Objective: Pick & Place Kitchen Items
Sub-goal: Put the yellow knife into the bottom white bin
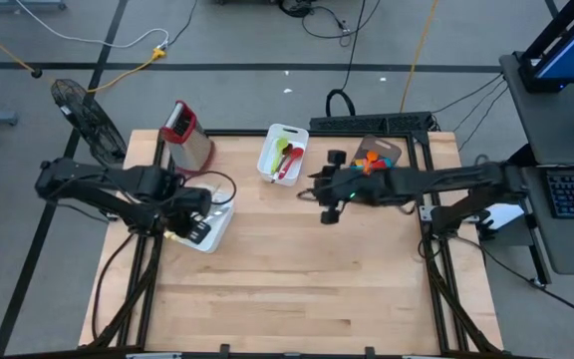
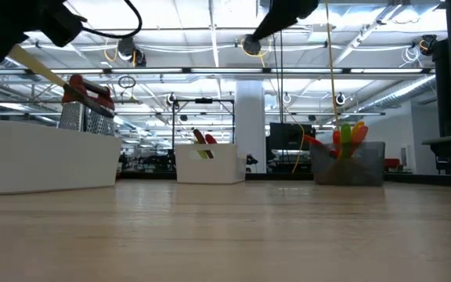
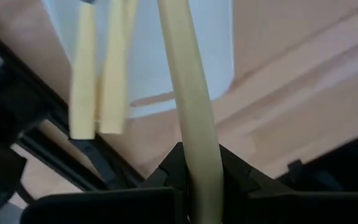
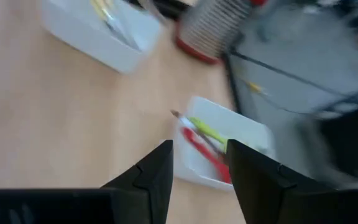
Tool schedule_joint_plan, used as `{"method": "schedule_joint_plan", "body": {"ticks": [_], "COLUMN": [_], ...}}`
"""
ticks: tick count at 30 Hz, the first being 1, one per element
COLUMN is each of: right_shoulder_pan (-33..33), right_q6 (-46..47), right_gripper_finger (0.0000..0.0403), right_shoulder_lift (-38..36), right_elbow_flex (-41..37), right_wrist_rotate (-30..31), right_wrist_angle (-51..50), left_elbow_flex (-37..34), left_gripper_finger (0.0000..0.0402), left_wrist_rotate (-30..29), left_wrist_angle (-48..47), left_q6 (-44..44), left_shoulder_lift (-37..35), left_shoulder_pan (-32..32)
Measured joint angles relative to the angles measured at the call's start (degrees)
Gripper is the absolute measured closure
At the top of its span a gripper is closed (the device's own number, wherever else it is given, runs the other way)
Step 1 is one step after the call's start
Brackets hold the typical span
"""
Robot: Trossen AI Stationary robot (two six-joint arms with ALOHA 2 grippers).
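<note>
My left gripper (image 1: pixel 191 213) is above the left white tray (image 1: pixel 213 227) and is shut on a cream-handled piece of cutlery (image 3: pixel 184 81). The low view shows it as a pale slanting stick (image 2: pixel 41 69). Two more cream handles (image 3: pixel 98 81) lie in that tray. My right gripper (image 1: pixel 326 199) is open and empty above the table's middle. It is on the near side of the second white tray (image 1: pixel 283 152), which holds green and red utensils (image 4: pixel 204 140). A grey bin (image 1: pixel 375 155) holds orange, red and green utensils. My left gripper pinches the cutlery's cream handle (image 3: pixel 199 163) between its two fingers. The handle runs forward out of the fingers, along them. In the low view the piece slants downward, lifted clear above the tray (image 2: pixel 45 160). Its far end is out of the wrist view.
The metal box grater with a red top (image 1: pixel 186 135) stands at the far left, behind the left tray. Bare wooden tabletop (image 1: pixel 297 289) fills the near half. A dark table frame (image 1: pixel 431 229) runs along the edges.
</note>
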Motion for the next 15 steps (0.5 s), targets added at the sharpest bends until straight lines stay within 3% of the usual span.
{"method": "schedule_joint_plan", "body": {"ticks": [5,9,15], "right_shoulder_pan": [-2.68,-3.21,-3.19], "right_q6": [6.34,6.75,6.07], "right_gripper_finger": [0.0261,0.0261,0.0261], "right_shoulder_lift": [-6.02,-9.95,-14.69], "right_elbow_flex": [0.02,0.02,-0.26], "right_wrist_rotate": [-13.04,-15.53,-23.93], "right_wrist_angle": [-1.99,-3.08,-6.28], "left_elbow_flex": [0.00,0.00,0.00], "left_gripper_finger": [0.0364,0.0364,0.0364], "left_wrist_rotate": [3.54,4.85,4.61], "left_wrist_angle": [0.06,-0.18,0.25], "left_q6": [-1.22,-3.05,-4.19], "left_shoulder_lift": [0.03,0.02,0.86], "left_shoulder_pan": [-3.82,-6.46,-7.77]}}
